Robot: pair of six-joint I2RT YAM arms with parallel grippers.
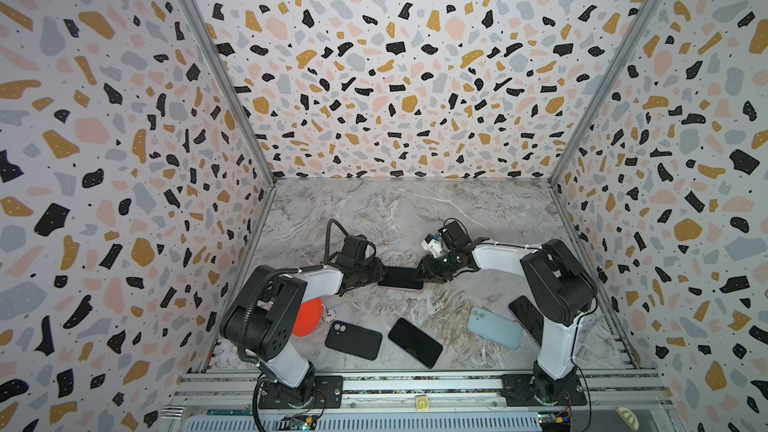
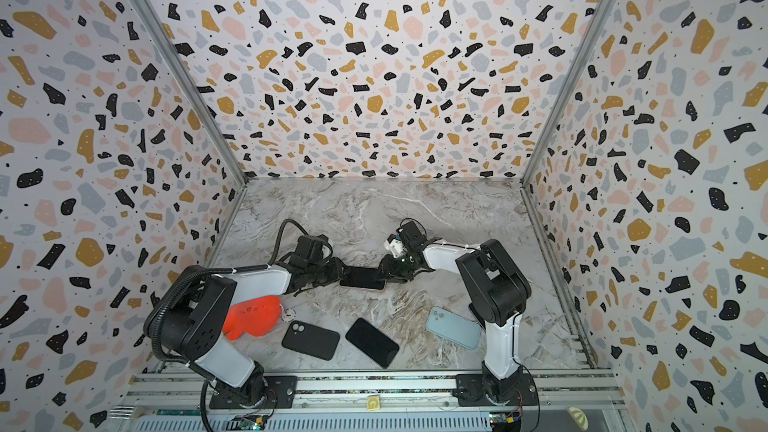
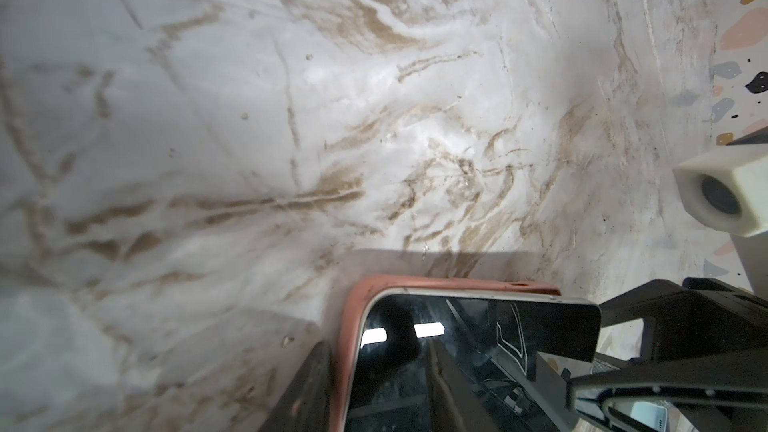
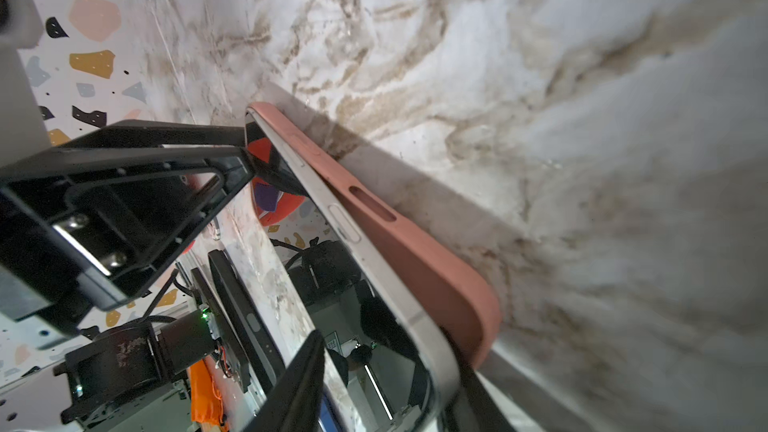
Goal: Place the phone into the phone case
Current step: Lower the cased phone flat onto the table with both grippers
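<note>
The phone (image 1: 401, 277) lay screen-up on the pink case (image 3: 436, 284) in the middle of the desk (image 1: 415, 209), with an arm at each end. In the right wrist view the phone's silver side still stood proud of the case wall along one long edge, so it was only partly seated; the pressing-in step looked to be in hand.

The left gripper (image 1: 365, 275) sat at one end of the phone and case, its jaws partly apart; whether they pinched that end or merely rested against it could not be told. The right gripper (image 1: 426, 270) was at the other end with its jaws spread on either side of the phone's corner, apparently clamping nothing.

The next move probably called for a steady push down on the raised edge and corners while the other end was held firm, so the case would not slide.

Nearer the front lay a black case (image 1: 353, 339), a black phone (image 1: 414, 342), a pale blue phone (image 1: 494, 327) and an orange cloth (image 2: 253, 317). No brand, label or writing could be read
</note>
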